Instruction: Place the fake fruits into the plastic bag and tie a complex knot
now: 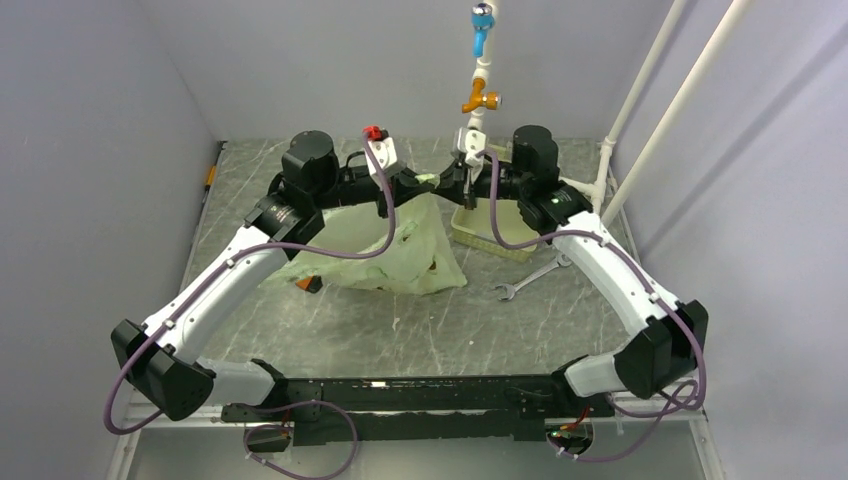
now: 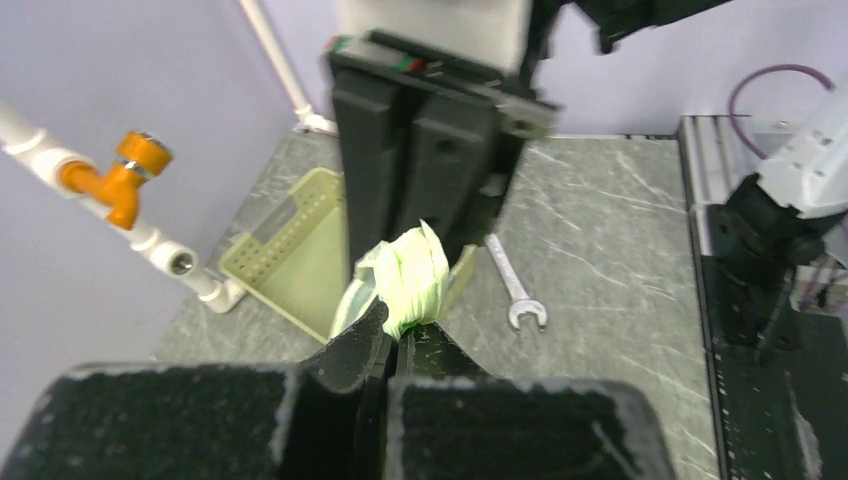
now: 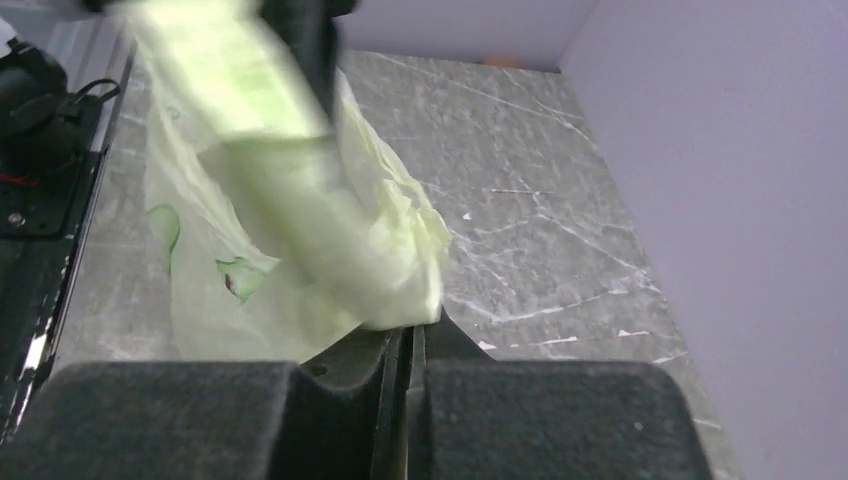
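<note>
Where both arms meet: above the far half of the grey marbled table (image 1: 450,330), wrists turned inward so the two sets of jaws nearly face each other.
Plastic bag (image 1: 400,250): thin, crinkled, pale yellow-green film. Its top is drawn up between the two sets of jaws, and its body spreads on the table below and to the left of them.
Tray (image 1: 495,240): rigid and pale green, on the table just below the right jaws.
Left gripper (image 2: 385,332): jaws pressed together on a twisted wad of bag film that stands up out of their tips.
Right gripper (image 3: 410,330): jaws closed to a thin slit, with a fold of film pinched at the tips and the bag fanning out ahead.
Top view only: the bag's whole outline and both arms.
Left wrist view only: the right gripper seen head-on, directly ahead of the left jaws, with the wad reaching its tips.
Right wrist view only: dark green marks show through the film. It is too blurred to tell print from fruit.
Wrench (image 1: 530,278): steel, flat on the table below and outward of the right jaws, beside the tray.
Orange-and-black block (image 1: 308,284): at the bag's lower left edge, well apart from both jaws.
Orange print (image 1: 432,266): a small orange patch on the film, low on the bag beneath both jaws.
</note>
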You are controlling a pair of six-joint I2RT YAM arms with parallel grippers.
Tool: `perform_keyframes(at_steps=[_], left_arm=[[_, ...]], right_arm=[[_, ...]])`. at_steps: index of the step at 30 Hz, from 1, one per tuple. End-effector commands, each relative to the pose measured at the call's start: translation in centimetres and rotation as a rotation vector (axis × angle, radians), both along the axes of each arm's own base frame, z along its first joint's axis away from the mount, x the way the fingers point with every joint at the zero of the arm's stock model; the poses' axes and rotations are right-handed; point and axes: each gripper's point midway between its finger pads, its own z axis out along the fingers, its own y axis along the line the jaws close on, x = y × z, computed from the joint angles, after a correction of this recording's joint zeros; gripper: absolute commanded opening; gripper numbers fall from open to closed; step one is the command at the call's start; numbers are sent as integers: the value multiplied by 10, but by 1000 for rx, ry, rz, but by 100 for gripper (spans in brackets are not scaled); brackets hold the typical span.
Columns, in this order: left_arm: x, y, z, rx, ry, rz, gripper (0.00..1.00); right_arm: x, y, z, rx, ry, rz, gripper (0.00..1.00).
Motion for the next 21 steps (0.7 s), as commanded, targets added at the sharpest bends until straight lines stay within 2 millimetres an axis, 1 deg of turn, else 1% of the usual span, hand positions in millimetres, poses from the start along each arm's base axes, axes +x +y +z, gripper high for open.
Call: perform_keyframes(at_steps=[1,3,4,5,7,9,10,11,17,20,21], left_arm=[[12,10,35,-78,-113,106,0],[9,10,38,-76,-136,94,0],[9,10,38,-73,-137,92,0],[8,11,37,-70,-139,91,0],[8,11,35,-61,-147,89,0],[7,10,34,-56,-147,81,0],[6,9,35,-59,-144,73,0],[5,8,36,-59,-136,62,0],[0,1,37,-74,-109,7,0],[0,-1,34,-69,-97,-3,0],[-1,-1,34,-71,-97,-4,0]], right_arm=[[-33,-23,12,-31,-89,13,20],[-35,-41,-6,-58,-9,-42,55],[-34,-50,-11,-61,31,-69,66],[-33,-57,-13,-58,67,-90,74],[-31,-65,-8,-40,86,-124,86],[-32,-64,5,-4,70,-130,91],[-33,-62,13,24,71,-121,97],[-34,-57,20,54,75,-105,99],[-30,-12,47,178,71,-39,100],[-33,7,54,224,74,1,100],[-34,13,51,230,78,9,100]])
